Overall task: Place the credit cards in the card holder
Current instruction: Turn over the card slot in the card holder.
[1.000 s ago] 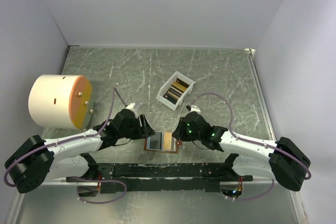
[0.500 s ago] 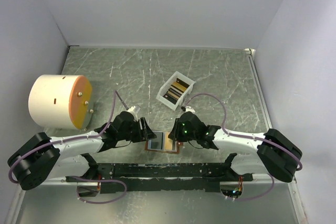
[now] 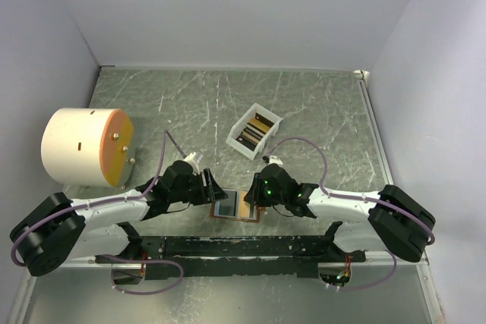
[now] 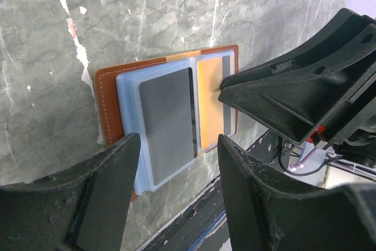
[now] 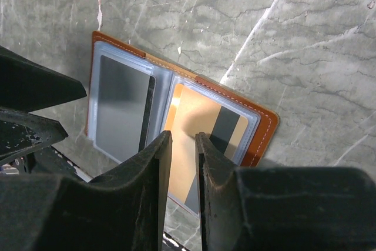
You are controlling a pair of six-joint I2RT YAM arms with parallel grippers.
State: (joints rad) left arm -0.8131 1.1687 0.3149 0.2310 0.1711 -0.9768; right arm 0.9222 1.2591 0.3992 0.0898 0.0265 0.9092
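Credit cards (image 5: 194, 116) are partly in place, I think. A gold card with a dark stripe lies in one pocket of the open card holder (image 4: 107, 95), directly under the right pincer (image 5: 182, 140). A dark grey card (image 4: 167, 113) lies in the neighbouring pocket, on the side toward the left pincer (image 4: 178, 143). The holder rests flat on the desk (image 3: 319, 111) between the two pincers. The right pincer has its fingers drawn almost together, with only a slit between them. I cannot tell whether it nips the gold card or only presses on it. The left pincer is released, its fingers spread wide on both sides of the grey card's end, and it grips nothing. This is the danger I see: nothing pins the holder down, so a push from the right pincer may slide the whole holder along the desk instead of seating the card. If the fingers do nip the card, rising may pull it out again. The pincers are also very near one another and could knock together. More cards wait in the white box (image 3: 238, 145), well beyond both pincers.
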